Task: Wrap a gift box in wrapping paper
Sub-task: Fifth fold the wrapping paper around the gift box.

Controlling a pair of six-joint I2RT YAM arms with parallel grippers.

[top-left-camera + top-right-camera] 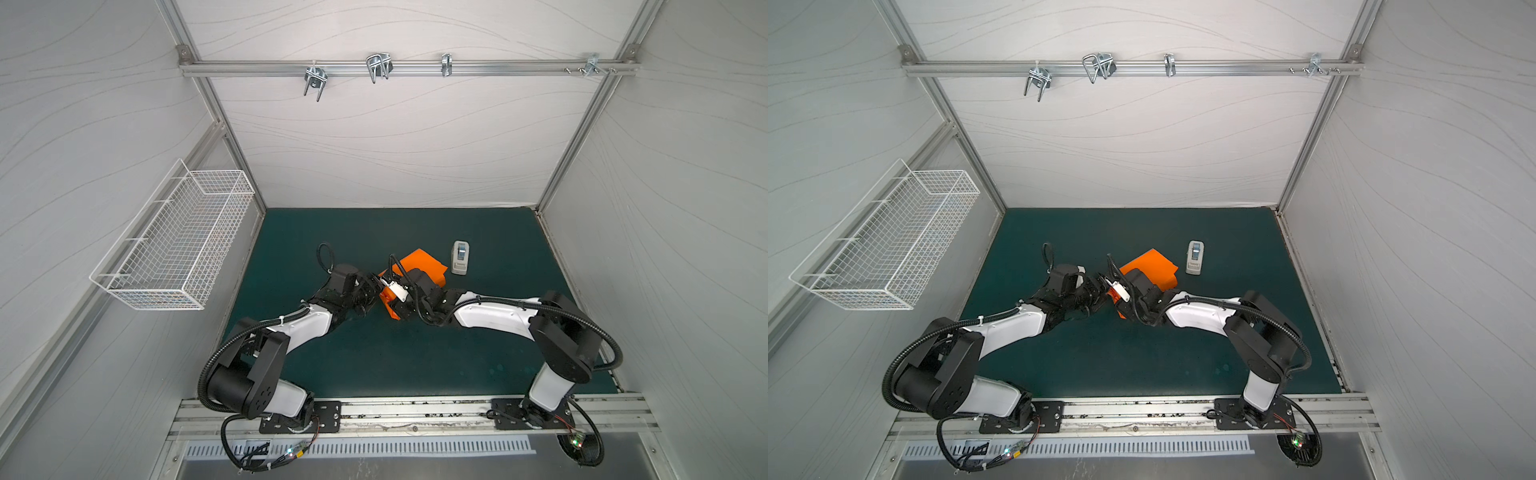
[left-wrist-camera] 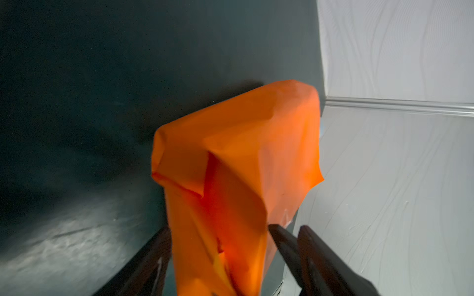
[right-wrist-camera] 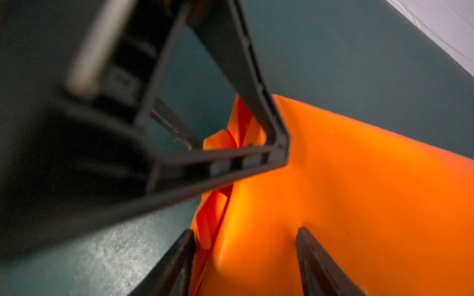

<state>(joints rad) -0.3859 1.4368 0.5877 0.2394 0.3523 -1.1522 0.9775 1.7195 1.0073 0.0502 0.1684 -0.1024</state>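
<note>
1. The table is smooth and dark green. The bundle sits on it right at both sets of fingers, so a sideways push would probably slide the whole bundle rather than crease it.
2. The wrapping paper is bunched into loose, crumpled folds between the left fingers. These stand wide on either side of it and show no clear pinch. With nothing clamping the folds they may spring open. A flap also juts out beyond the fingertips, where it could snag or tear.
3. The gift box shows in no view and is judged to lie under the paper at the right fingers. These stand apart with the orange bulk between them, and whether they press on it cannot be told. If they do not, the box may shift inside the sheet and the creases would miss its edges.
4. The tape dispenser stands apart, beyond the right fingers. Whether any tape is on the paper cannot be told, so a fold may have only the fingers securing it.
5. The two sets of fingers crowd each other. A closing or turning move could knock them together or trap paper between them.
</note>
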